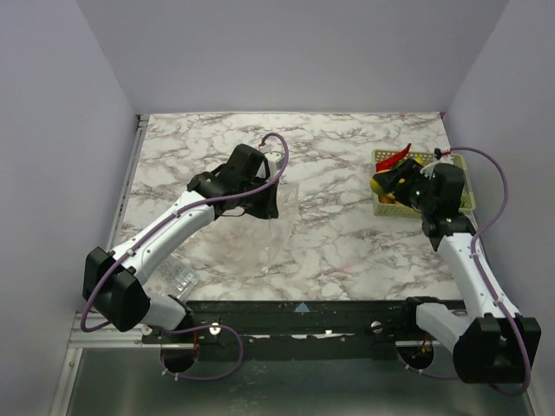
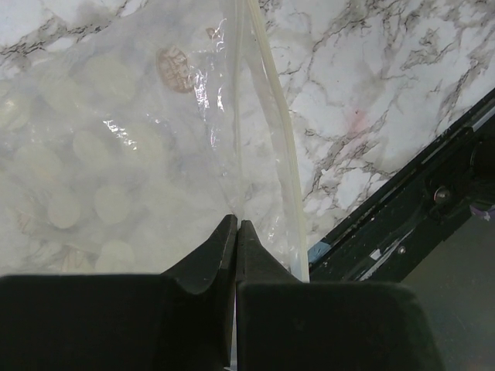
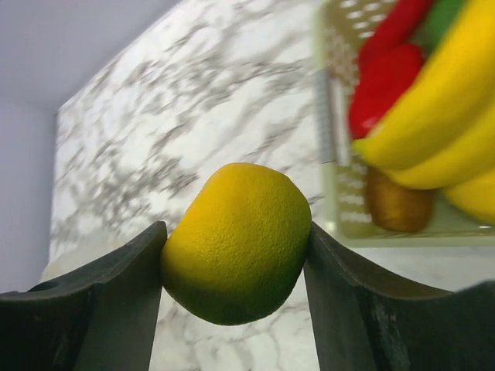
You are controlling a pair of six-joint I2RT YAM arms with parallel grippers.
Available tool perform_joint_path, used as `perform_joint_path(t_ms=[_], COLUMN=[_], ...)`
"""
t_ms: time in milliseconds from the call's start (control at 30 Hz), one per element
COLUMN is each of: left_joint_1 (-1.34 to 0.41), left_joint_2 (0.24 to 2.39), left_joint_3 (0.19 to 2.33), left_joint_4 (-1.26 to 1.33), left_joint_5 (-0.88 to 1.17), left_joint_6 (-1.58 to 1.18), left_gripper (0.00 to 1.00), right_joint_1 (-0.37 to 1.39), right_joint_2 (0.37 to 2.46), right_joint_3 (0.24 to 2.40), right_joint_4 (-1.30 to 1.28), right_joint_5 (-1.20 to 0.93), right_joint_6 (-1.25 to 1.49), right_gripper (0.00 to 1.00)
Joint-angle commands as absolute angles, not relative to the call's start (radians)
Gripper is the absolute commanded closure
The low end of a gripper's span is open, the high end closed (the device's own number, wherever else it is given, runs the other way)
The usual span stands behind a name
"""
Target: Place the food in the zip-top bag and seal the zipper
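Note:
The clear zip-top bag hangs floppy from my left gripper. In the left wrist view my left gripper is shut on the bag at its edge, just left of the pale zipper strip. My right gripper is shut on a yellow-green lemon-like fruit, held above the table beside the basket. From above, that fruit and my right gripper sit at the basket's left end. More food stays in the basket: bananas, a red piece, a brown piece.
The pale green mesh basket stands at the right side of the table. A small crinkly clear packet lies near the left arm's base. A black rail runs along the near table edge. Grey walls close in the left, right and back.

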State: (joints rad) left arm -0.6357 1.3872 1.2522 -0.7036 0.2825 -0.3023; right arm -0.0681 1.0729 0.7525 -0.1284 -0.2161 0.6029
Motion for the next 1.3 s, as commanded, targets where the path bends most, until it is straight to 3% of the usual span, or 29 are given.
perform_joint_path(t_ms=[0, 167, 333, 500, 767, 1267], left_joint_1=[-0.624, -0.619, -0.617, -0.614, -0.609, -0.582], left_joint_2=[1.406, 1.408, 1.404, 1.396, 1.369, 1.339], left_joint_3=[1.246, 1.243, 1.238, 1.235, 1.221, 1.203], left_joint_4=[-0.69, -0.682, -0.676, -0.669, -0.653, -0.617], left_joint_5=[0.331, 0.353, 0.362, 0.374, 0.386, 0.435], left_joint_6=[-0.298, -0.298, -0.299, -0.298, -0.302, -0.32], left_gripper=[1.0, 1.0, 1.0, 1.0, 1.0, 1.0], right_joint_1=[0.047, 0.277, 0.559, 0.704, 0.729, 0.734], right_joint_2=[0.97, 0.953, 0.962, 1.055, 1.18, 1.234], right_joint_3=[0.668, 0.579, 0.57, 0.605, 0.629, 0.666], right_joint_4=[-0.036, 0.133, 0.258, 0.351, 0.432, 0.345], right_joint_5=[-0.387, -0.49, -0.406, -0.362, -0.327, -0.236], right_joint_6=[0.623, 0.677, 0.66, 0.674, 0.701, 0.675], right_gripper=[0.99, 0.99, 0.97, 0.95, 0.93, 0.55])
